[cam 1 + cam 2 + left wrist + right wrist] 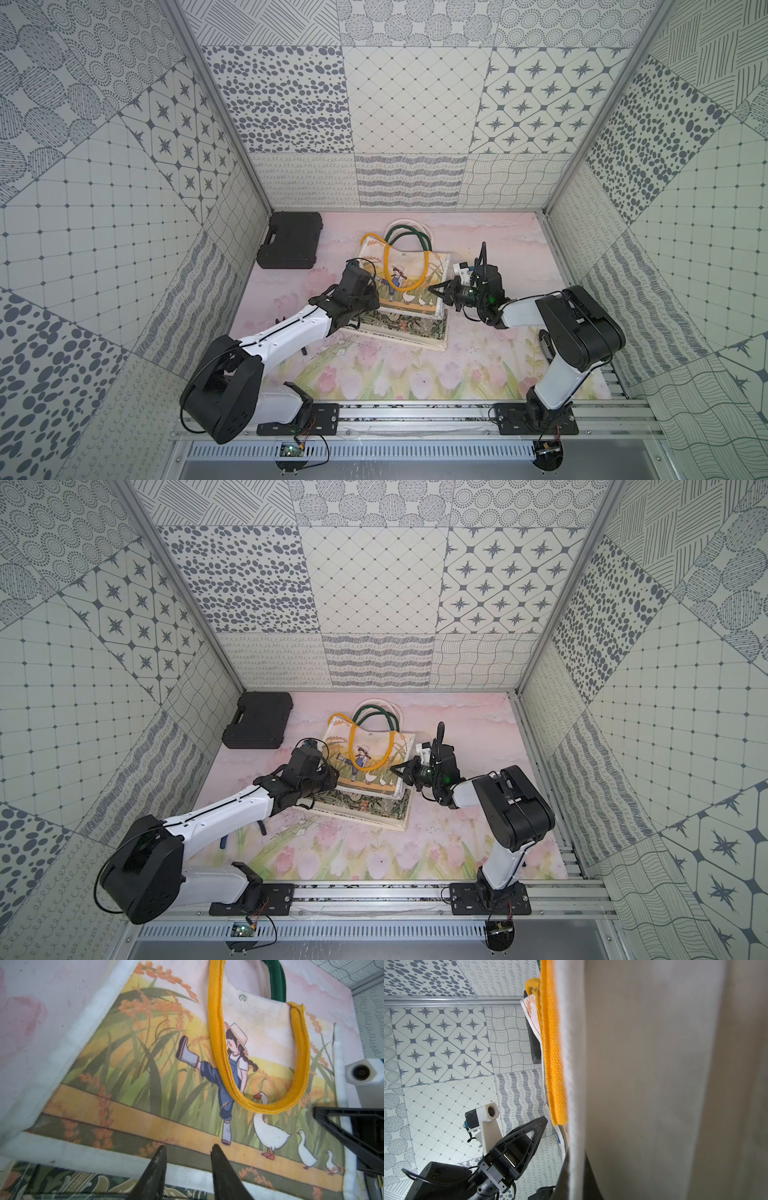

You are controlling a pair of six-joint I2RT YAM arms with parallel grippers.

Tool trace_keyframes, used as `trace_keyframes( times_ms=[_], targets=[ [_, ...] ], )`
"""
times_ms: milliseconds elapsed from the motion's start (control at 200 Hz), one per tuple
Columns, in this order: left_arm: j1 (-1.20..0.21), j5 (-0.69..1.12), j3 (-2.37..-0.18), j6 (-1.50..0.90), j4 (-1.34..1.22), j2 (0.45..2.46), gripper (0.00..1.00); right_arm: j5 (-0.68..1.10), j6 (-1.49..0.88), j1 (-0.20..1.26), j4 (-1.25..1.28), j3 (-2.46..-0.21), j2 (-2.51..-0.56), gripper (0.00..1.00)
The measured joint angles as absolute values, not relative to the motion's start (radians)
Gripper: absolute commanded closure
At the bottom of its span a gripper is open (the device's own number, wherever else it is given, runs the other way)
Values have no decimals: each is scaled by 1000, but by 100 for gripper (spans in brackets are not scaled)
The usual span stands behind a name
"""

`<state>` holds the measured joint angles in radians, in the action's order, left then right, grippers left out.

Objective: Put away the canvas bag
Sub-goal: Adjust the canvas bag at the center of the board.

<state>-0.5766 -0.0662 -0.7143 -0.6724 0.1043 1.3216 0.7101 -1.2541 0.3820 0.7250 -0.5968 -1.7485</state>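
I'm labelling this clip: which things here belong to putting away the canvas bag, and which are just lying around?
Part of the job: canvas bag; right gripper, shut on its edge; left gripper, open at another edge.
Just lying about: black case by the back wall; floral bag underneath the canvas bag.

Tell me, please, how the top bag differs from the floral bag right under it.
The top bag shows a girl with geese in bright yellows; the floral bag has a dark green leafy print. The top bag is almost fully in view; the floral bag shows only its near strip. Both lie in one stack.
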Motion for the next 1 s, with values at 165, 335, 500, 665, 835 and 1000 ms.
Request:
trace_keyframes(
  times_ms=[165, 335, 500, 665, 835, 1000],
  targets=[
    [-576, -66, -710, -673, 99, 1318, 61, 730, -1351, 383, 838, -571, -1770, 100],
    [-574, -66, -708, -673, 96, 1316, 61, 744, -1358, 387, 795, -571, -1742, 100],
    [-567, -65, -699, -677, 94, 1311, 61, 741, -1230, 416, 543, -575, -1587, 100],
    [-561, -65, -699, -678, 93, 1324, 61, 743, -1132, 432, 377, -575, -1499, 100],
    [-560, -62, -699, -678, 92, 1340, 61, 713, -1135, 442, 362, -538, -1506, 100],
    [-556, -61, -697, -678, 90, 1341, 60, 640, -1179, 458, 417, -445, -1505, 100]
  ],
)
